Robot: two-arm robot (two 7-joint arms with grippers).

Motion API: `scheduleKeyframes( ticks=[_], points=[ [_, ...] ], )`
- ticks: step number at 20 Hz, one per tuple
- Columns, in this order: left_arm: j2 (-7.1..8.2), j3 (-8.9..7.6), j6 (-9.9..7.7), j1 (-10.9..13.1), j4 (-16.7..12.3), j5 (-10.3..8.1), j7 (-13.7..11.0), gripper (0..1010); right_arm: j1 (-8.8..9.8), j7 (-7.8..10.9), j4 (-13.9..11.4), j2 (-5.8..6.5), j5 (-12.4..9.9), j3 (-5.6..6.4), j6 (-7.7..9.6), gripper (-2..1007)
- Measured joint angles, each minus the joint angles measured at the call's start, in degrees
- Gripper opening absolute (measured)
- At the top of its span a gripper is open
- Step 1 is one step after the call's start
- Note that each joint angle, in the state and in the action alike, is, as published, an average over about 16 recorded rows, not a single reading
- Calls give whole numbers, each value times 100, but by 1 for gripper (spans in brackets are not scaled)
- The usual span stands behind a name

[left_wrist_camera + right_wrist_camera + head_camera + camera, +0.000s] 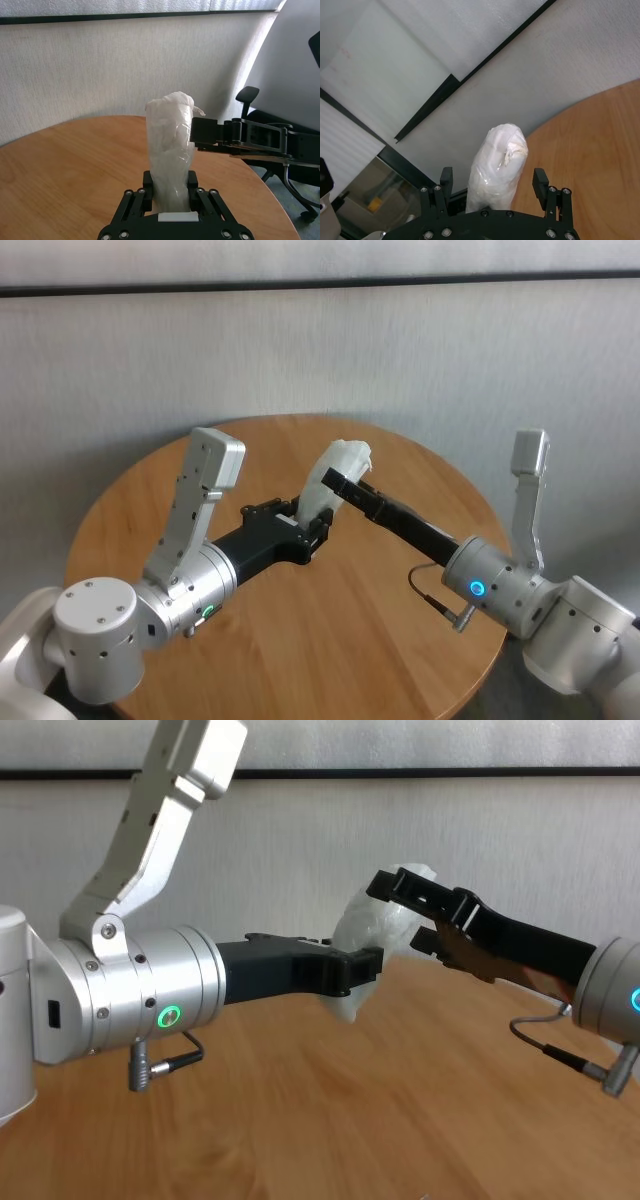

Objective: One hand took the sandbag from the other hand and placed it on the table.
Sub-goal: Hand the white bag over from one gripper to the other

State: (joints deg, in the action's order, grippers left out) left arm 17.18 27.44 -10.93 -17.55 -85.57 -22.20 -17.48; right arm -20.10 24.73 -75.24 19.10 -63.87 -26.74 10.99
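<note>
The white sandbag (345,455) is held up in the air above the round wooden table (300,640). My left gripper (312,525), the one with the green ring, is shut on the bag's lower end; the left wrist view shows its fingers (148,181) pressing the bag (170,150). My right gripper (338,480), with the blue ring, reaches in from the right. Its open fingers (445,177) straddle the bag's upper part (500,155) with a gap on each side. The chest view shows both grippers meeting at the bag (365,935).
A pale wall stands close behind the table's far edge (300,420). A black office chair (248,95) stands beyond the table on the right side. Bare wood lies below and in front of both arms.
</note>
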Motion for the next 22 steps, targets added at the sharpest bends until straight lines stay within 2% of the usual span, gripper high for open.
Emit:
scheduleKeyframes(
  ticks=[11,22],
  points=[
    [0,0,0,0,0,0,0,417,-334,129,393,-78,-109,-202,33,1002],
    [0,0,0,0,0,0,0,417,-418,185,496,-99,-142,-270,27,958]
  ],
)
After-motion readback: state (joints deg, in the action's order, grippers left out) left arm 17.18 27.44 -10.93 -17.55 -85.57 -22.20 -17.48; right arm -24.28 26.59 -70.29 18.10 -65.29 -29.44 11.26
